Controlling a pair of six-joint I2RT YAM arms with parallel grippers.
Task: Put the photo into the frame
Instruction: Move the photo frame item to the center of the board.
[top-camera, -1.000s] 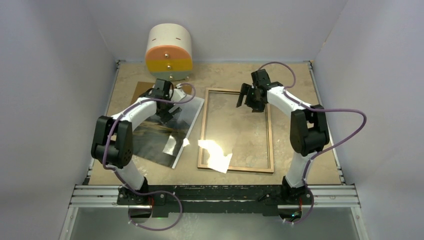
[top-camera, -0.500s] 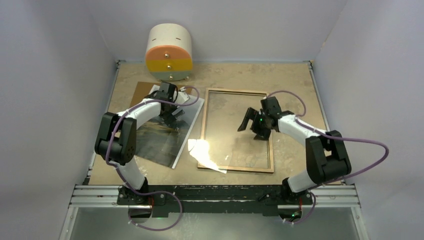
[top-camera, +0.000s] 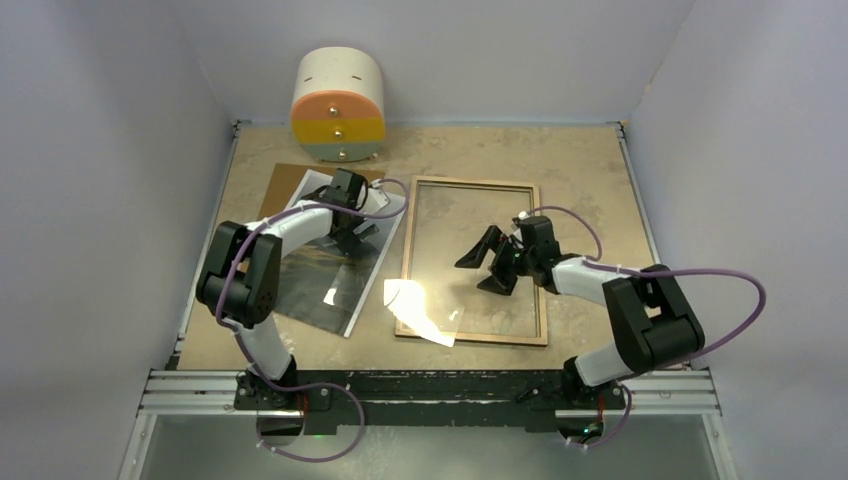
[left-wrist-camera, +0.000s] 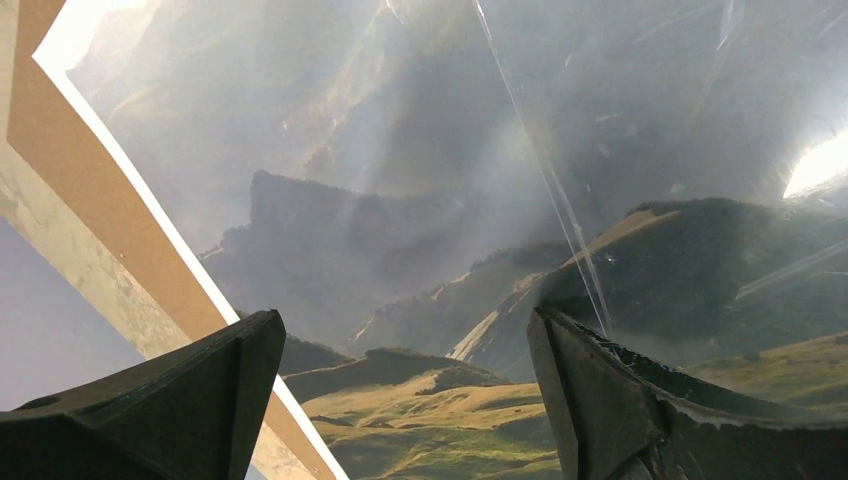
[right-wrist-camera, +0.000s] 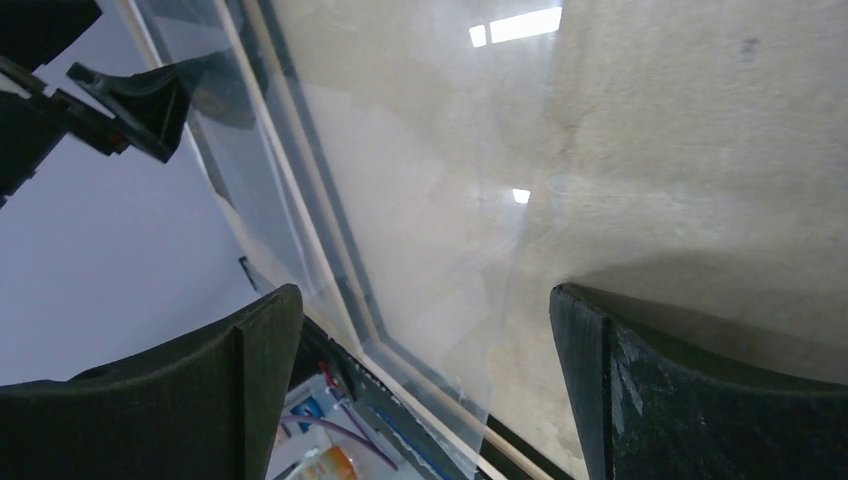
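Photo (top-camera: 315, 285) not yet in frame (top-camera: 470, 182): lies near table's left edge, frame flat mid-table. Left gripper (top-camera: 352, 232) above photo, right gripper (top-camera: 481, 271) above frame, both jaws spread, empty.

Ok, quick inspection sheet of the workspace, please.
Surface: tan table, flat, one bright glare patch.
Job's things: photo lies left, on a brown board; frame lies beside it, wood side up, no photo inside.
Clutter: striped drum at the far edge.
Grippers: left gripper open over the photo; right gripper open over the frame.
Cables: purple cables loop off both arms, no snag seen.
Surroundings: pale walls, metal rail in front.
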